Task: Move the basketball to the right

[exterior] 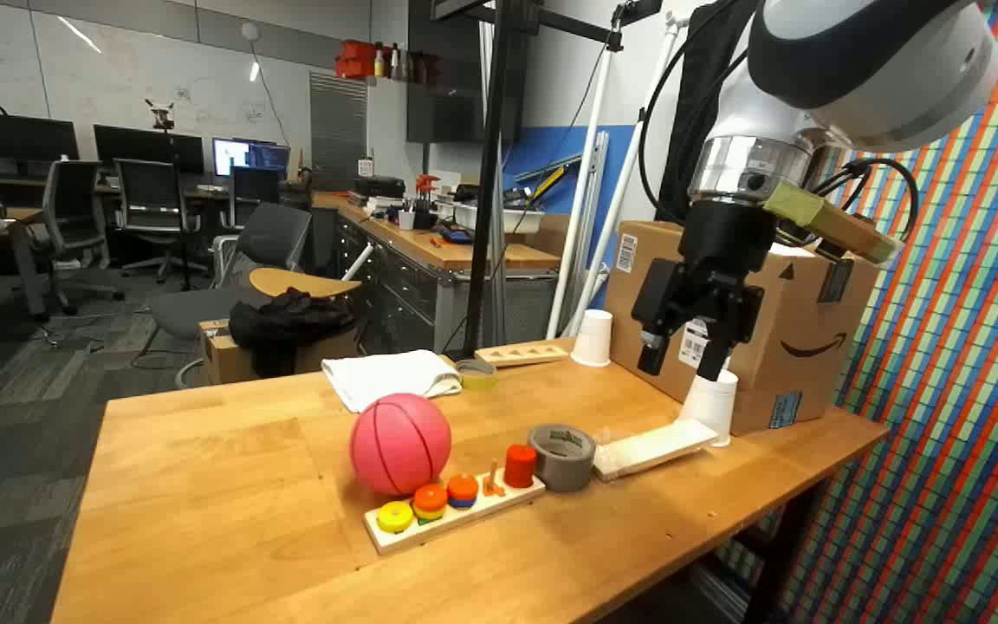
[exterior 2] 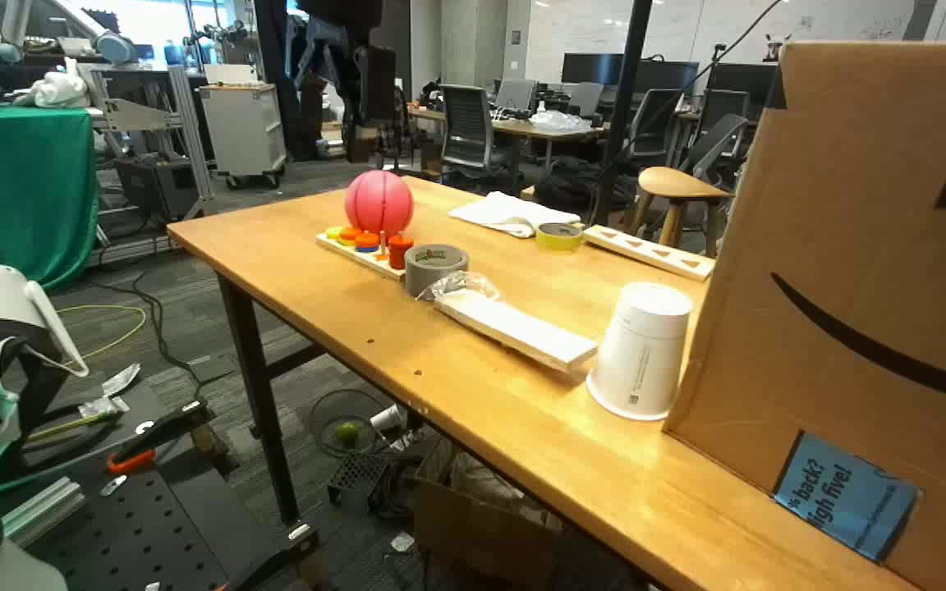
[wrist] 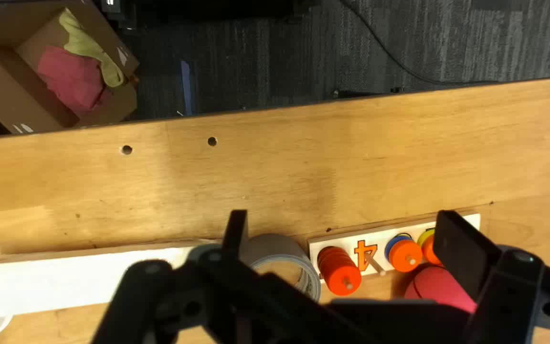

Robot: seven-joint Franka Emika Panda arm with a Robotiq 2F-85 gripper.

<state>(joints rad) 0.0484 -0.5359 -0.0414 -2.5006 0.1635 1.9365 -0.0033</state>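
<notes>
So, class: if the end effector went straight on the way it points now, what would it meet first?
Probably the tabletop: the open end effector points down towards it, though depth is unclear and the grey tape roll is near that line.

Open air above the ball (exterior: pixel 401 438), its front blocked
In an exterior view, bare table (exterior: pixel 204 485) stretches left; the ring toy (exterior: pixel 460 513) stands in front, the grey tape roll (exterior: pixel 563 472) and plank (exterior: pixel 655 449) carry on rightward, the towel (exterior: pixel 391 379) lies behind
</notes>
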